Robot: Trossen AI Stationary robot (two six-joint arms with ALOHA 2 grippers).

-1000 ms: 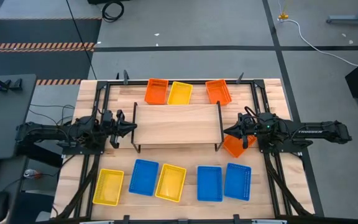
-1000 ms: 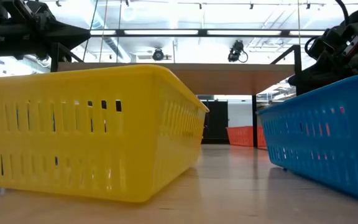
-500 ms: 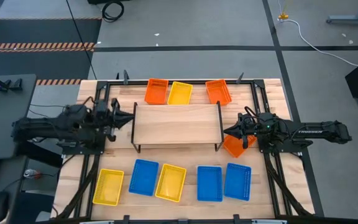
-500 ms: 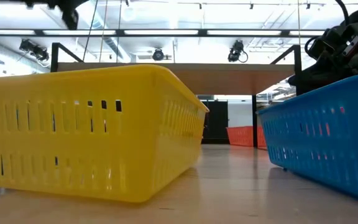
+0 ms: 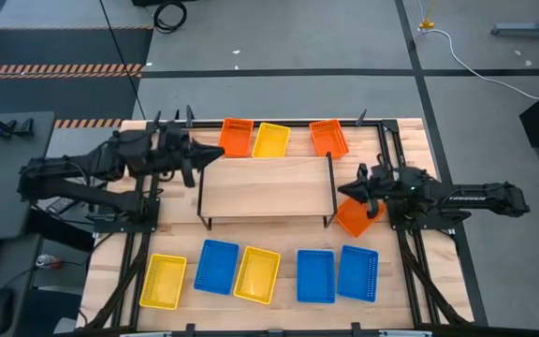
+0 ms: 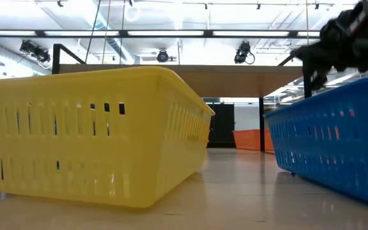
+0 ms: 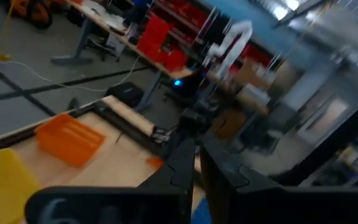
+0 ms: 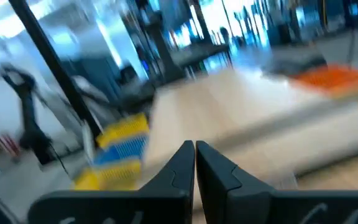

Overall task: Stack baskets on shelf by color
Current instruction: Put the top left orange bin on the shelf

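3 orange baskets (image 5: 235, 137), 3 yellow (image 5: 270, 139), 3 blue (image 5: 217, 267), 1 shelf (image 5: 265, 188)

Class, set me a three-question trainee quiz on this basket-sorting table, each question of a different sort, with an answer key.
1. True or false: the shelf has baskets stacked on it.
2. Multiple choice: the row nearest the table's front edge holds how many blue baskets? A two, B three, C four.
3. Fill in: the orange basket by the right gripper lies at the shelf's ____ end.

Key: 1 false. 2 B. 3 right.
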